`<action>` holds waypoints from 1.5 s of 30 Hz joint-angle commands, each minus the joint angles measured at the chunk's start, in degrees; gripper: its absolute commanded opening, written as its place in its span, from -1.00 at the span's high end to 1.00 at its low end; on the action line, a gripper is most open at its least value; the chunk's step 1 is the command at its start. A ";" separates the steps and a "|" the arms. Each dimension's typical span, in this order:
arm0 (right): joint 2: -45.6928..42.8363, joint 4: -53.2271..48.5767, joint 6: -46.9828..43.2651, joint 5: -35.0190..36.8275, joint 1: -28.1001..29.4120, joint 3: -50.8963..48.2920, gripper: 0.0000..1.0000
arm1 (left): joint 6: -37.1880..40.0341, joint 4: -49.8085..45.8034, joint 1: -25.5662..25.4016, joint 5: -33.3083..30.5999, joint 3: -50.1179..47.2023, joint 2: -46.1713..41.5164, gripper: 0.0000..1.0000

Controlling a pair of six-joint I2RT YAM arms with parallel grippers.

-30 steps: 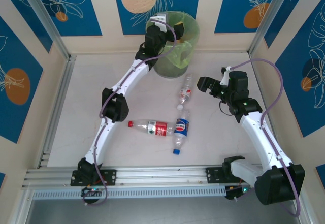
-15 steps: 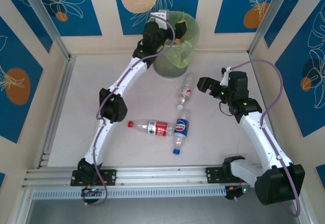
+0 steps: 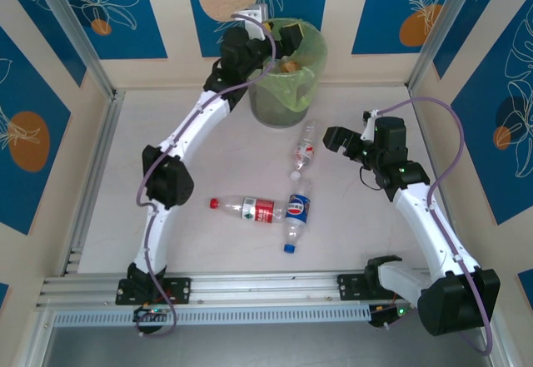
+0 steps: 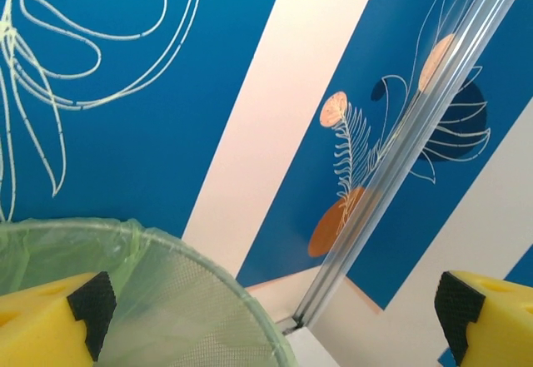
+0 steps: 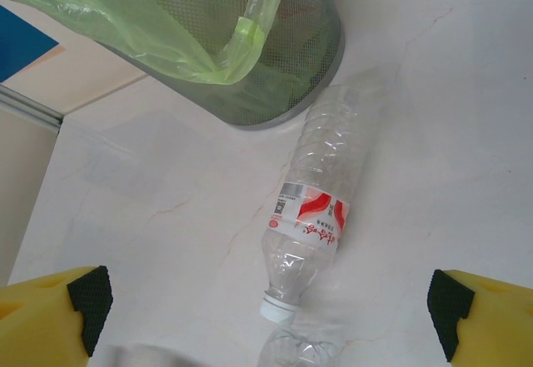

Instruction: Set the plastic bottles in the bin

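Observation:
Three plastic bottles lie on the table. A white-capped one with a red-and-white label (image 3: 304, 155) (image 5: 320, 209) lies just in front of the bin (image 3: 288, 74) (image 5: 275, 67). Nearer me are a red-capped, red-labelled one (image 3: 250, 209) and a blue-capped, blue-labelled one (image 3: 296, 215). My left gripper (image 3: 265, 47) (image 4: 271, 309) hangs open above the bin's opening, nothing between its fingers. My right gripper (image 3: 333, 141) (image 5: 271, 309) is open above the table, right of the white-capped bottle and apart from it.
Patterned blue walls and aluminium posts (image 3: 71, 34) close in the table on three sides, a corner post (image 4: 400, 167) well to either side of the bin. Something orange (image 3: 290, 66) lies inside the bin. A rail (image 3: 250, 288) runs along the near edge.
My left gripper has risen higher over the bin. The right arm and the three bottles on the table have not moved.

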 commanded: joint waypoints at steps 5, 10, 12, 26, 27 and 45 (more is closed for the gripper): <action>1.21 -0.09 1.22 0.13 0.52 -1.12 -0.99 | 1.77 9.24 -0.41 -1.35 -23.21 -15.75 -0.99; 3.76 -2.64 1.47 -0.94 0.75 -0.46 -0.99 | 3.08 9.76 -0.44 -1.01 -36.26 -24.05 -0.99; 4.24 -3.90 1.62 -0.94 0.93 -0.60 -0.99 | 3.22 9.05 -0.44 -0.55 -40.56 -26.79 -0.99; 2.57 -7.42 6.80 4.30 6.03 -7.00 -0.99 | 1.07 5.46 -0.37 -10.72 -71.25 -45.51 -0.99; 2.74 -7.85 7.36 4.94 6.77 -7.27 -0.99 | 1.74 4.80 -0.37 -11.53 -72.27 -46.51 -0.99; 13.28 -7.19 27.14 20.33 28.57 -9.59 -0.98 | 1.48 0.70 1.73 -22.75 -81.26 -53.94 -0.99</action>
